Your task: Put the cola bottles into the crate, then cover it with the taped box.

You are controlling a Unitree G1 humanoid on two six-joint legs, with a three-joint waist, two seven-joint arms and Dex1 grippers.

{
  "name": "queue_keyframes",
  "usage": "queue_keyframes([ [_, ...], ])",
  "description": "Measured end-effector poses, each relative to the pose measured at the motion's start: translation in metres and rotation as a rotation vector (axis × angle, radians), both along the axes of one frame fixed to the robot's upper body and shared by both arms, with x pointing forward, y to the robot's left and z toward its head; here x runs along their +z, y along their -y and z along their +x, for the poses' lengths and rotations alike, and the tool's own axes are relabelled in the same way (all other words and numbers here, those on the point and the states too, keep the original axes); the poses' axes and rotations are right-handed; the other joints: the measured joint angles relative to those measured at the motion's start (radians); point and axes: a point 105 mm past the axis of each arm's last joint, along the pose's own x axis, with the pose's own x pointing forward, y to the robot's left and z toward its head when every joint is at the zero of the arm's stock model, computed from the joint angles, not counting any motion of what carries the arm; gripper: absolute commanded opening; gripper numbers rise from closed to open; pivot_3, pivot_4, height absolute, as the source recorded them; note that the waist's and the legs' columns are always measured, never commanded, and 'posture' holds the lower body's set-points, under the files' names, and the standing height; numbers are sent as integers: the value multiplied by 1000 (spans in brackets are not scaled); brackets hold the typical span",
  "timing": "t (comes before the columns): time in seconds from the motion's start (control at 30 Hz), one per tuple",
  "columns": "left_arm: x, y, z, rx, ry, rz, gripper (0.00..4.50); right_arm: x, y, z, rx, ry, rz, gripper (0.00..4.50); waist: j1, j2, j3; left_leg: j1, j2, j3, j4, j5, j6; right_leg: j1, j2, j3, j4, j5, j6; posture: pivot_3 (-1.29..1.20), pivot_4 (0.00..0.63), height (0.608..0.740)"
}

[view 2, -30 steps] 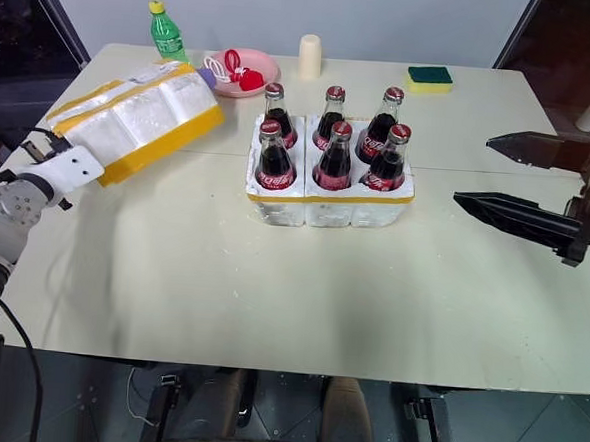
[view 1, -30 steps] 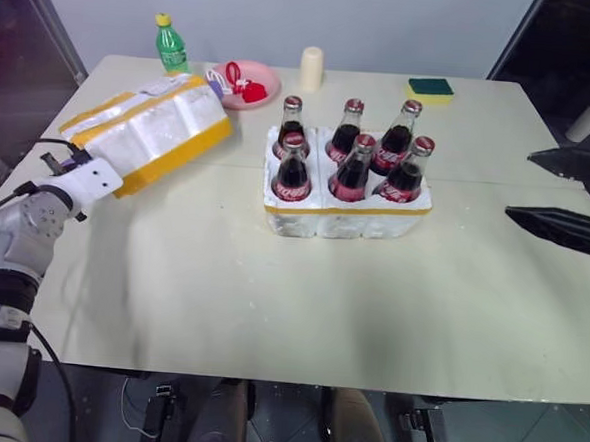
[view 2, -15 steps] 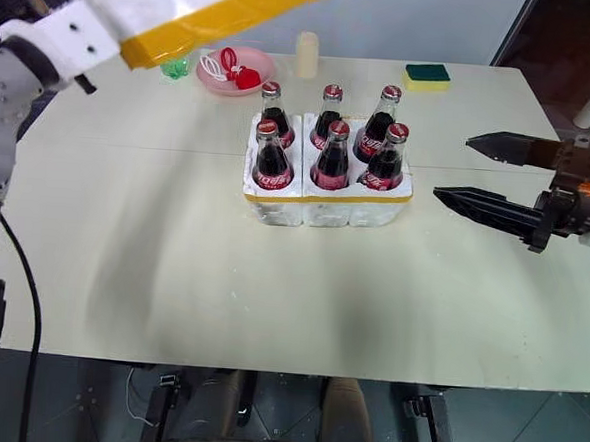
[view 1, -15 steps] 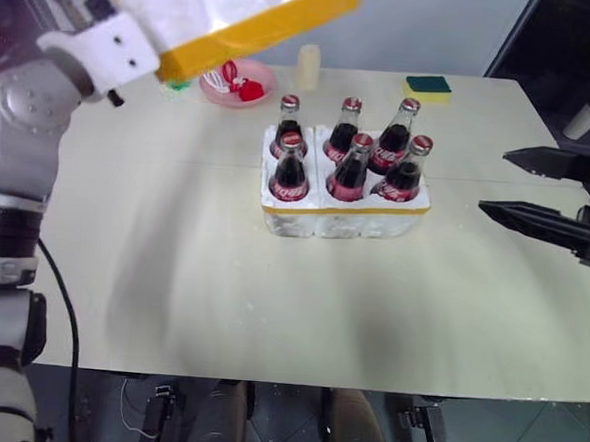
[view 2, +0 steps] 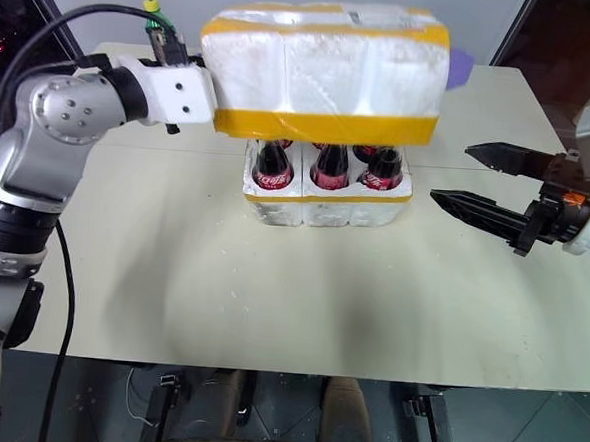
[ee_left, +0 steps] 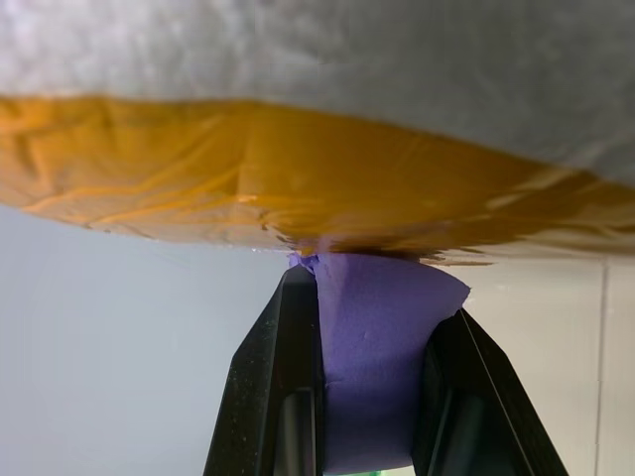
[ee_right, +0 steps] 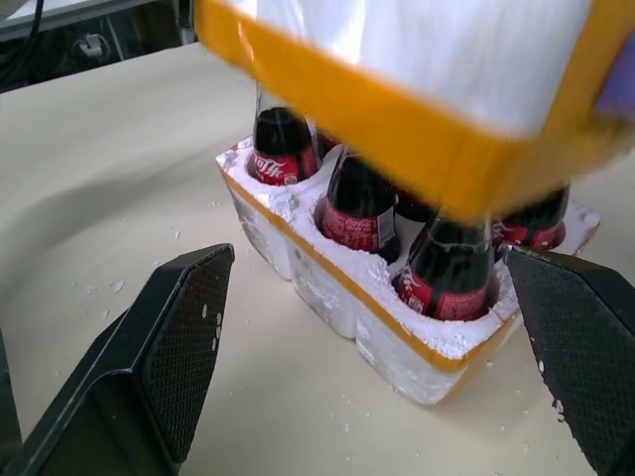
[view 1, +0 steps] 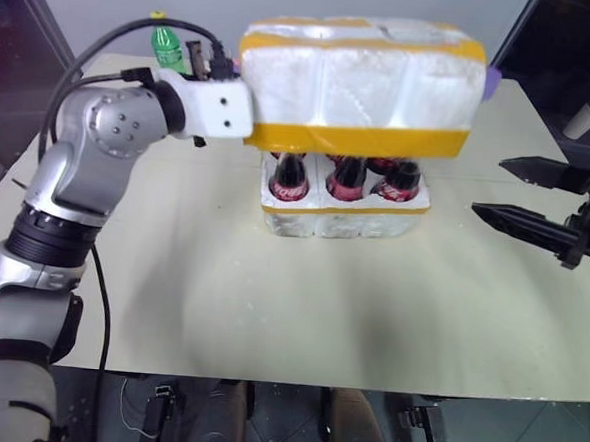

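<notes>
The taped box (view 1: 358, 85), white foam with yellow bands, hangs level just above the crate (view 1: 345, 216). It hides the necks and caps of the cola bottles (view 1: 290, 178), which stand in the crate's wells. My left gripper (ee_left: 375, 297) is shut on a purple tab (ee_left: 372, 387) at the box's left end. In the head views its fingers are hidden behind the box. Off to the right of the crate, my right gripper (view 1: 487, 186) is held open with nothing in it, pointing at the crate.
A green plastic bottle (view 1: 166, 45) stands at the back left of the cream table (view 1: 270, 310). A purple scrap (view 1: 491, 81) sticks out at the box's right end. A white cylinder (view 1: 589, 121) stands beyond the table's right edge.
My left arm has lifted the taped box off the table's left side and swung it right, to above the bottles. The right gripper has stayed open and nearly still.
</notes>
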Motion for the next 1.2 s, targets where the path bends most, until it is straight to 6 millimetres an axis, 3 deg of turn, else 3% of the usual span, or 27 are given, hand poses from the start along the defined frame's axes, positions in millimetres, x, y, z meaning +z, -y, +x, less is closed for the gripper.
queue_keyframes([
  [0.07, -5, 1, 0, 6, 5, 59, 475, 0, -1, 1, -10, 7, 12, 4500, 0, 0, 0, 0, 0, 0, 0, 0, 0, 0, 0, 0, 0, 0, 0, 0, 150, 739],
  [0.27, -22, -1, -2, 28, 40, 206, 3413, 4, -4, 2, -25, 30, 40, 4500, 1, 0, 0, 0, 0, 0, 0, 0, 0, 0, 0, 0, 0, 0, 0, 0, 150, 739],
  [0.43, -64, -11, -12, 38, -43, 256, 3413, 4, -3, 4, -31, 26, 49, 4500, -1, 0, 0, 0, 0, 0, 0, 0, 0, 0, 0, 0, 0, 0, 0, 0, 150, 739],
  [0.5, -70, -14, -17, 42, -50, 237, 3413, 3, -3, 5, -30, 21, 51, 4500, 0, 0, 0, 0, 0, 0, 0, 0, 0, 0, 0, 0, 0, 0, 0, 0, 150, 739],
  [0.63, -66, -27, -25, 72, -92, 99, 3413, 2, -2, 6, -31, 13, 56, 4500, 0, 0, 0, 0, 0, 0, 1, 0, 0, 1, 0, 0, 0, 0, 0, 0, 150, 739],
  [0.77, -56, -48, -32, 64, -236, -167, 3413, -1, 1, 6, -23, -5, 58, 4500, 0, 0, 0, 1, 0, -1, 1, 0, 0, 1, 0, 0, 1, 0, 0, 0, 150, 739],
  [0.87, -51, -78, -43, 22, -480, -407, 3413, -5, 8, 8, -33, -25, 63, 4500, -6, 0, 0, 1, 0, 0, 1, 0, 0, 1, 0, 0, 1, 0, 0, 0, 150, 739],
  [1.07, -40, -101, -82, -143, -1037, -701, 3413, -13, 21, 9, -29, -71, 5, 4500, -2, 0, 0, 2, 0, -1, 0, 0, 0, 2, 1, 0, 1, -1, 0, 0, 150, 739],
  [1.2, -18, -104, -90, -216, -1133, -801, 3413, -19, 23, 7, 1, -96, -9, 4500, -2, 1, 0, 3, 0, -1, 1, 0, 0, 4, 1, 0, 0, -1, 0, 0, 150, 739],
])
